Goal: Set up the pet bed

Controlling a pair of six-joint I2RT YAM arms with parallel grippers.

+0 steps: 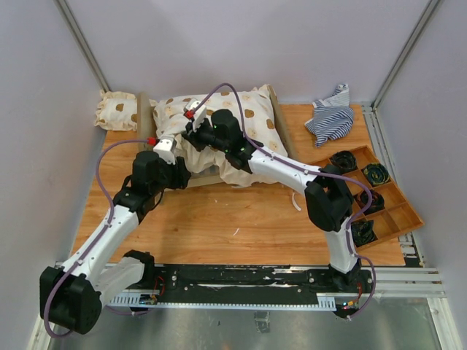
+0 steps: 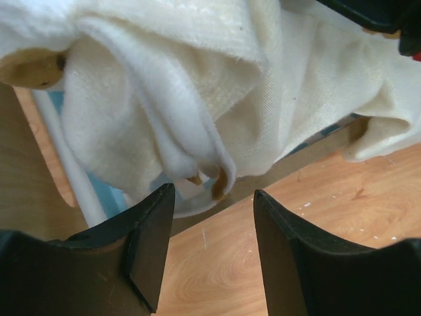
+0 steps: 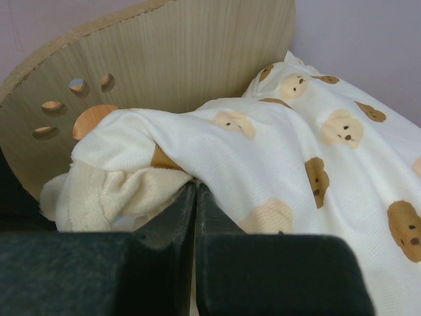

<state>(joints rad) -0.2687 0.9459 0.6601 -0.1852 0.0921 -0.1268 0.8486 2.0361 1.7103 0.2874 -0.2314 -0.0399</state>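
Note:
The pet bed (image 1: 277,120) stands at the back of the table, mostly buried under a cream bear-print cover (image 1: 248,109). Its rounded wooden end board (image 3: 164,59) with paw-shaped cut-outs rises behind the cover (image 3: 296,164). My right gripper (image 1: 191,130) is over the bed's left part, and its jaws (image 3: 197,185) are shut on a bunched fold of the cover. My left gripper (image 1: 184,175) hovers at the bed's front left corner. It (image 2: 214,192) is open over bare table wood, with the cover's hanging hem (image 2: 197,131) just beyond the fingertips. A bit of blue-and-white base (image 2: 99,191) shows underneath.
A small bear-print pillow (image 1: 117,111) lies at the back left corner. A striped cloth (image 1: 330,117) is crumpled at the back right. A compartmented wooden tray (image 1: 398,211) with dark rolled items sits on the right edge.

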